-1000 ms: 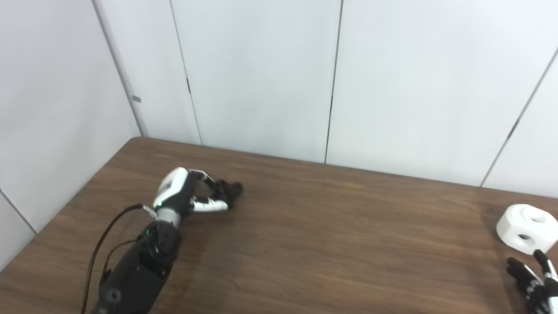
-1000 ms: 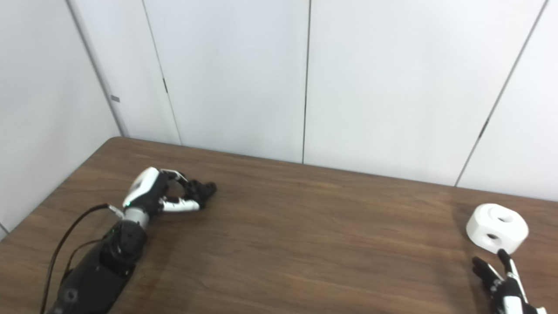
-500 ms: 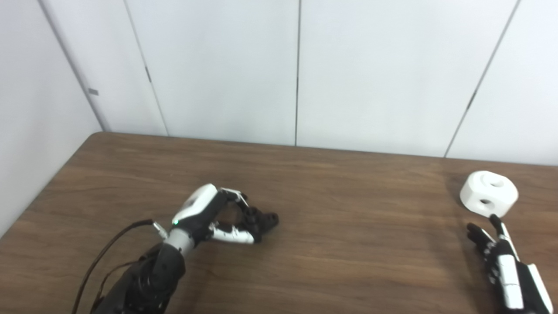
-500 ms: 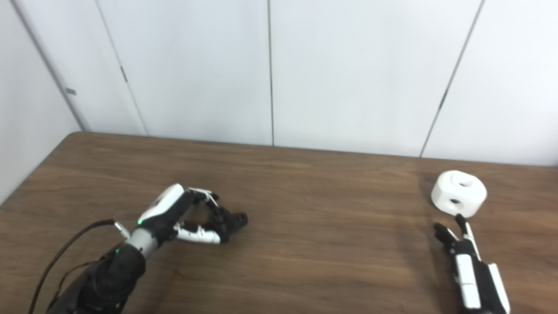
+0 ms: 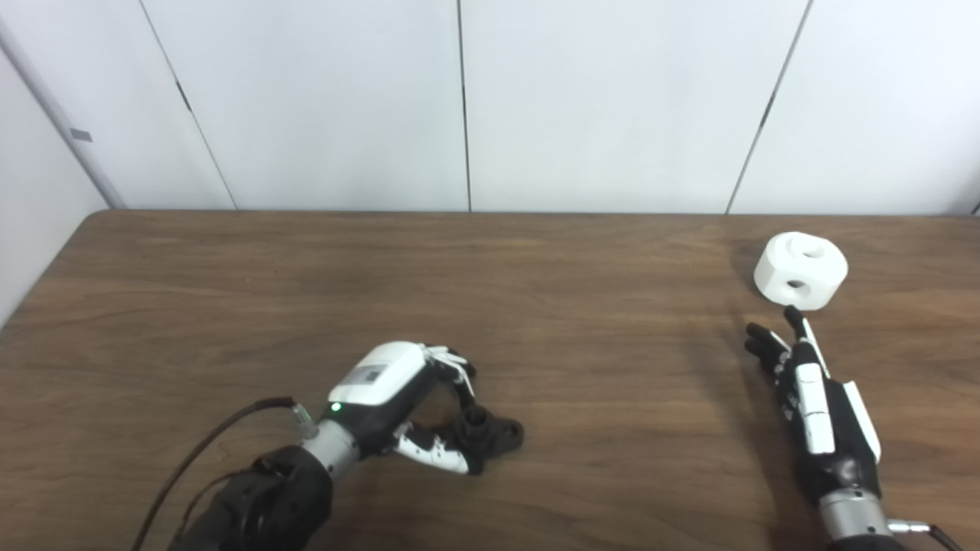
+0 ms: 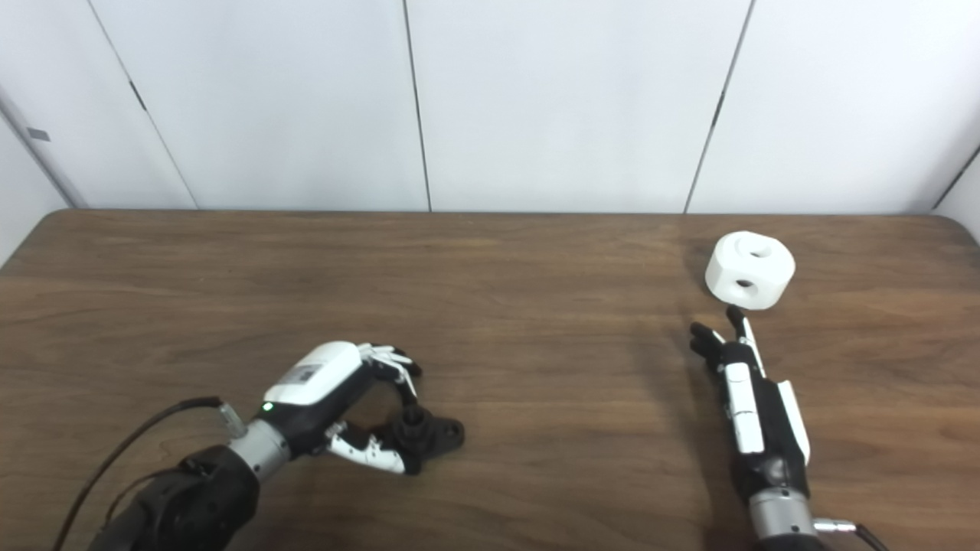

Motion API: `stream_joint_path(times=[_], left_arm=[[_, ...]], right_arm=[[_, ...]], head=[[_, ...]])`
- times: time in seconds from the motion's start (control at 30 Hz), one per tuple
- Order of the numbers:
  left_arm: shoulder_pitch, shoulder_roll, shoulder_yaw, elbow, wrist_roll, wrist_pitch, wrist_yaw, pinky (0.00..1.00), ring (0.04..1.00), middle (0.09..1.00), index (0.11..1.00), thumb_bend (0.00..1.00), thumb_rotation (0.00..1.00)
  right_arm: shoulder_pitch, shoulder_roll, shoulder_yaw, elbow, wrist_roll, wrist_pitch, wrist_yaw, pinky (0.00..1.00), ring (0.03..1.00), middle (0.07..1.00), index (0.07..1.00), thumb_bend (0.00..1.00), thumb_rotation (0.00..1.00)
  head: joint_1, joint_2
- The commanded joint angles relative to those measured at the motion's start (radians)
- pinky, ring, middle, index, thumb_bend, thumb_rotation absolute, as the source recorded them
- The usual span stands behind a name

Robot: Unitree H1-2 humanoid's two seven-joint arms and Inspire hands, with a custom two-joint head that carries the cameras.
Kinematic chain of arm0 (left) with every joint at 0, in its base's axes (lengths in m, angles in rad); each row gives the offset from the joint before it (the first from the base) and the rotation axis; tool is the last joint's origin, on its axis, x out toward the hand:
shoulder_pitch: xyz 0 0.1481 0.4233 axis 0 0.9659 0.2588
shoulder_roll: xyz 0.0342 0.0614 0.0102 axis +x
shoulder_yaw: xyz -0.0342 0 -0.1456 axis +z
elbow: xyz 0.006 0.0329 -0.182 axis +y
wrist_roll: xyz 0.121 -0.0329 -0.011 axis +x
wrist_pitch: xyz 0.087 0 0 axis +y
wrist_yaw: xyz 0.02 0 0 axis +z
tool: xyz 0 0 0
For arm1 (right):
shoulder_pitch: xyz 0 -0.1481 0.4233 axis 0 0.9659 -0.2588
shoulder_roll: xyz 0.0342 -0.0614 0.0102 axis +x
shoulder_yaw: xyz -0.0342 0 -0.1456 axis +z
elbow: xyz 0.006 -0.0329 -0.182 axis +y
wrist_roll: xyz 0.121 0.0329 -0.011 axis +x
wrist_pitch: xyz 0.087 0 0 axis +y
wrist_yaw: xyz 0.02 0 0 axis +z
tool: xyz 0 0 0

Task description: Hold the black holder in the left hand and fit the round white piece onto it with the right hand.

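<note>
The black holder [image 5: 494, 434] is held in my left hand, left of the middle and near the front. My left hand [image 5: 390, 394] is curled around its left end, fingers above and thumb below, shut on it. The round white piece [image 5: 800, 272], with a hole in its top and one in its side, sits at the far right of the table. My right hand [image 5: 811, 390] lies flat and open just in front of it, fingertips pointing at the piece and a short gap away from it.
White wall panels [image 5: 459, 99] stand right behind the table's far edge. A black cable [image 5: 222, 428] trails from my left wrist. Bare wood lies between the two hands.
The camera has swung to the right. My left hand with the holder has come nearer and toward the middle. The right hand has stayed about as close to the white piece.
</note>
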Motion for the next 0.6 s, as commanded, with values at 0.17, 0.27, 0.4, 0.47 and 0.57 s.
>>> stream_joint_path(times=[0.17,0.27,0.4,0.47,0.57], left_arm=[[0.011,-0.048,-0.076,0.045,0.034,-0.070,-0.030,0.95,0.917,0.817,0.487,0.52,0.05],[0.017,-0.067,-0.094,0.057,0.051,-0.078,-0.034,0.96,0.924,0.823,0.488,0.51,0.05],[0.028,-0.088,-0.117,0.082,0.076,-0.097,-0.014,0.95,0.920,0.824,0.487,0.51,0.05],[0.035,-0.096,-0.124,0.100,0.083,-0.107,0.000,0.96,0.926,0.828,0.488,0.51,0.05],[0.046,-0.108,-0.130,0.135,0.092,-0.137,0.036,0.96,0.929,0.833,0.488,0.51,0.05]], right_arm=[[0.007,0.006,0.034,-0.042,-0.016,0.024,0.023,0.92,0.879,0.875,0.992,0.54,1.00],[0.013,0.006,0.033,-0.048,-0.016,0.028,0.021,0.92,0.879,0.873,0.991,0.56,1.00],[0.023,0.006,0.029,-0.045,-0.009,0.019,0.021,0.94,0.882,0.873,0.990,0.56,1.00],[0.027,0.009,0.025,-0.035,-0.001,0.010,0.021,0.95,0.882,0.873,0.992,0.57,1.00],[0.027,0.009,0.019,-0.020,0.007,-0.006,0.020,0.96,0.889,0.882,0.999,0.57,1.00]], head=[[-0.030,0.007],[-0.043,0.007],[-0.063,-0.007],[-0.075,-0.019],[-0.086,-0.033]])
